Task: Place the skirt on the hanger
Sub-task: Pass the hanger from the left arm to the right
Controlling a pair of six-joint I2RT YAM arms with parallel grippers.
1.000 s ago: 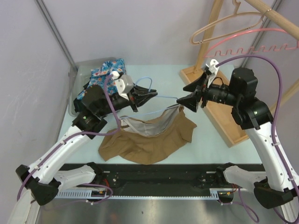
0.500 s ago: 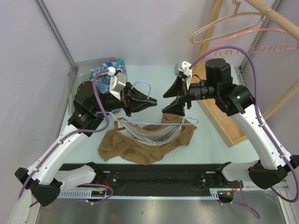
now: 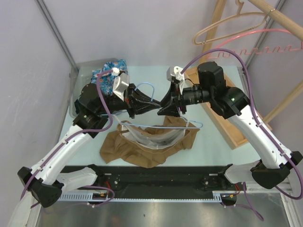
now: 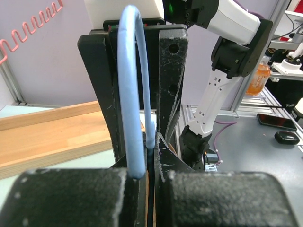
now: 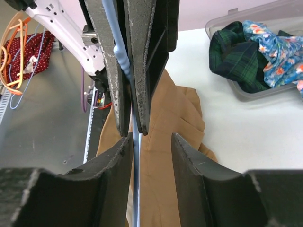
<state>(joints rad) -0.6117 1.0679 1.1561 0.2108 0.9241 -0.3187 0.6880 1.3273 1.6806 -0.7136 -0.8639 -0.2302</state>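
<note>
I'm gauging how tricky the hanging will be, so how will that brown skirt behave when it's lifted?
Probably floppy: the brown skirt lies in crumpled folds on the table. Likely light, since the fabric looks thin. Its smooth-looking pale lining might slip along the thin blue hanger that the left hand pinches.

The top external camera sits high above and behind the robot. From a distance it looks down and forward over the whole table.

The left wrist camera rides just behind the left gripper. It faces along its fingers toward the right arm, at very close range.

The right wrist camera sits likewise behind the right gripper. It faces the opposite way and tilts down at the tabletop.

All three views share the blue hanger. Each wrist view also meets the other gripper's fingers head-on.
</note>
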